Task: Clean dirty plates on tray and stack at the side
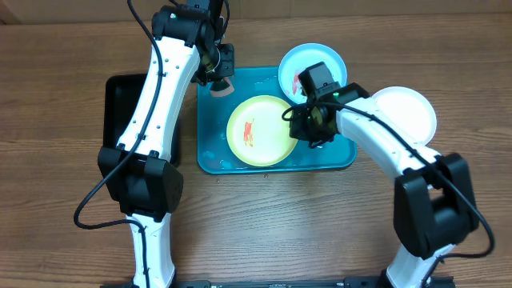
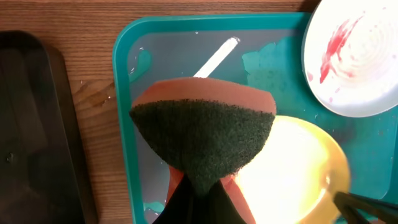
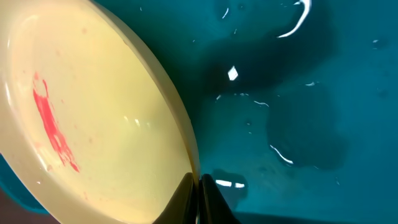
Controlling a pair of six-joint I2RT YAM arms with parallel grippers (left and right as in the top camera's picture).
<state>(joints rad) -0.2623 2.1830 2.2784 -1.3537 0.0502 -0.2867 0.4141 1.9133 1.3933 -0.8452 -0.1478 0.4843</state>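
The yellow-green plate (image 1: 258, 130) with a red smear lies in the turquoise tray (image 1: 210, 156). My right gripper (image 1: 308, 128) is shut on its right rim; in the right wrist view the fingers (image 3: 198, 186) pinch the plate's edge (image 3: 93, 118). The pale blue plate (image 1: 324, 60) with a red smear rests on the tray's far right corner, also in the left wrist view (image 2: 354, 56). The white plate (image 1: 408, 112) lies on the table to the right. My left gripper (image 1: 218, 78) is shut on an orange and green sponge (image 2: 205, 134) above the tray's far left part.
A black tray (image 1: 122, 104) lies left of the turquoise tray. Water drops and a wet film cover the tray floor (image 3: 298, 112). Wooden table (image 1: 64, 56) all round.
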